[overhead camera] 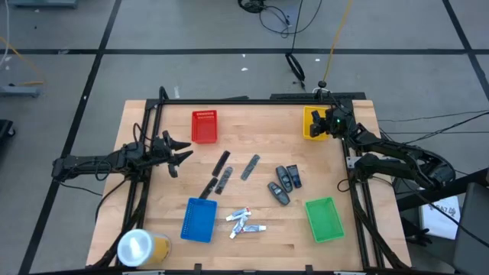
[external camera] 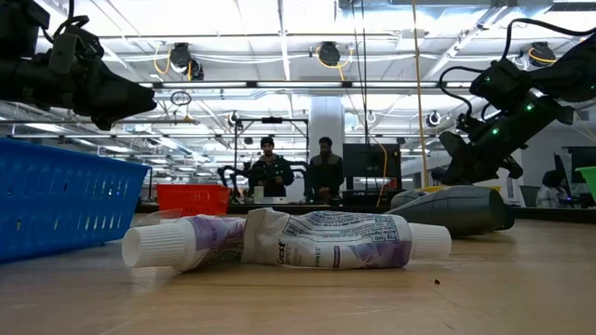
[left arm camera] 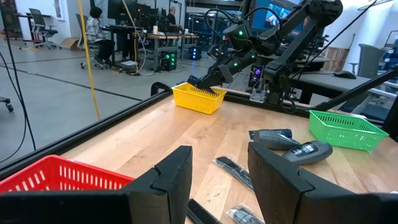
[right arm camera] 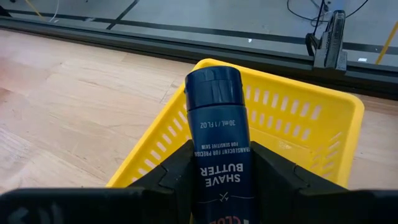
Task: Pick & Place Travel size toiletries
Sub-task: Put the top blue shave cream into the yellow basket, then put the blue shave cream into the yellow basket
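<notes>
Right gripper (right arm camera: pixel 217 163) is clamped on the shave butter bottle (right arm camera: pixel 217 118) above the yellow tray (right arm camera: pixel 311 124); I'd lower it well inside before letting go. Left gripper (left arm camera: pixel 219 167) waits near the red tray (overhead camera: pixel 204 126), jaws apart, empty.

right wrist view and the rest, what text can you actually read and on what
"SHAVE BUTTER" – dark-blue bottle in the right pincer, over the yellow tray
"30 mL / 1 FL OZ" – same bottle
"FOR SENSITIVE SKIN" – same bottle
Crumpled tube: print too small to read

Right gripper (right arm camera: pixel 219 171) clamps a dark-blue shave butter bottle (right arm camera: pixel 217 130) between its two dark fingers (right arm camera: pixel 163 180), cap end forward. Bottle hangs over the yellow tray (right arm camera: pixel 311 124), which sits on the wooden table (right arm camera: pixel 68 106).
</notes>
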